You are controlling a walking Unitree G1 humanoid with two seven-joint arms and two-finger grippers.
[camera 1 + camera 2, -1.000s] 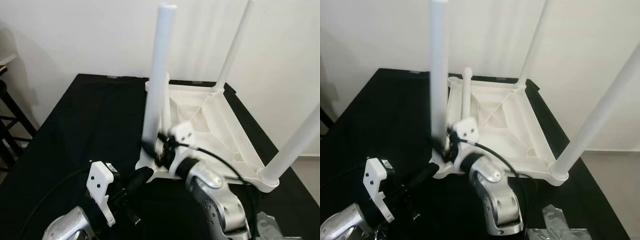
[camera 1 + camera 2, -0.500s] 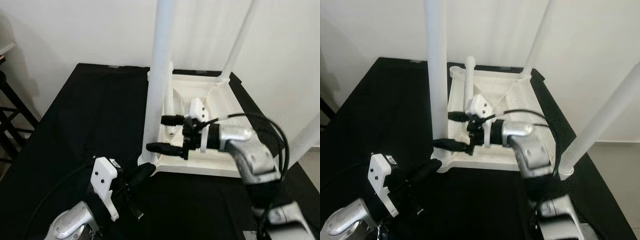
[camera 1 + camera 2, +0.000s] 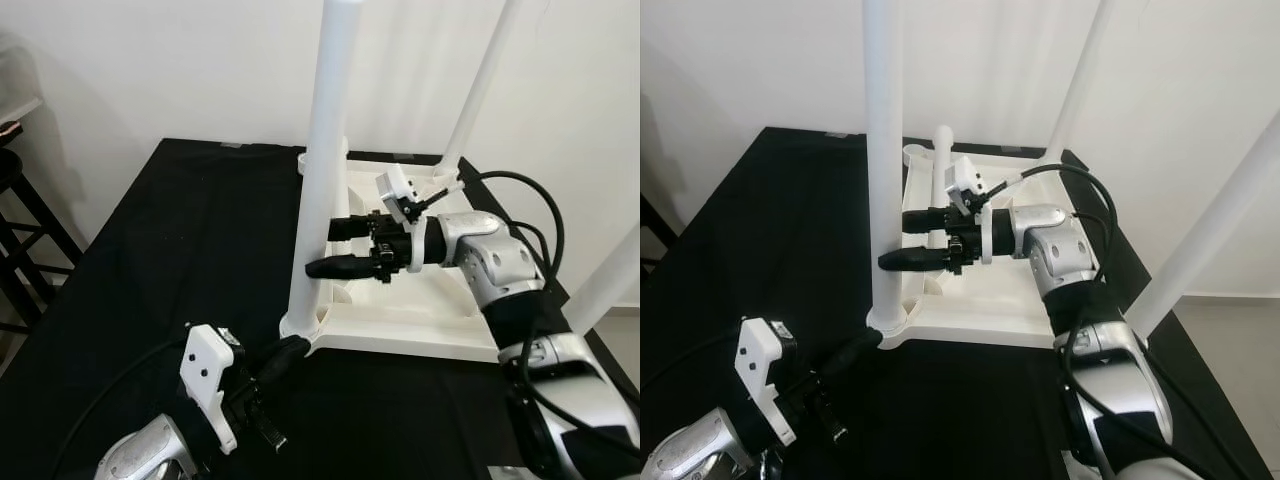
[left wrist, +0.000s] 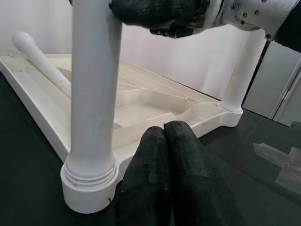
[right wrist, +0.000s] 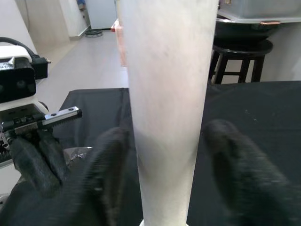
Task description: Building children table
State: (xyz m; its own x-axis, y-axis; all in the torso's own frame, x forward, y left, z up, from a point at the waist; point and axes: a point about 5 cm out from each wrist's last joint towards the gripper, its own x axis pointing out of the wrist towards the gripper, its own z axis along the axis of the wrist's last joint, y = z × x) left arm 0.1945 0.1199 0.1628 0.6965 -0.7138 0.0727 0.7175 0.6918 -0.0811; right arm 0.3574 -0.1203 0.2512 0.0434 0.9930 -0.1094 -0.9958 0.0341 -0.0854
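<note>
- so the white plastic kids table is flipped upside down on a black-covered table, underside tray facing up with moulded ribs in it
- leg count: three legs standing up in corner sockets, plus a fourth one lying loose
- nearest to the robot is the front-left leg, upright in its threaded corner socket, smooth round tube, plain white
- back leg stands at the tray's far corner and leans a bit, right leg is at the tray's right corner
- loose leg rests tilted inside the tray, just behind the front-left leg, rounded tip up against the far rim
- right gripper reaches across the tray from the right, fingers spread with one on each side of the front-left leg, partway up it. The wrist cam shows a gap between the finger pads and the tube, so not squeezing it
- left gripper is low at the tray's near-left corner, right by that same leg's socket, its two fingers pressed together with nothing between them. Whether the tips actually touch the tray edge, I can't tell
- a dark stool stands off to the left of the black table, white wall behind everything
</note>
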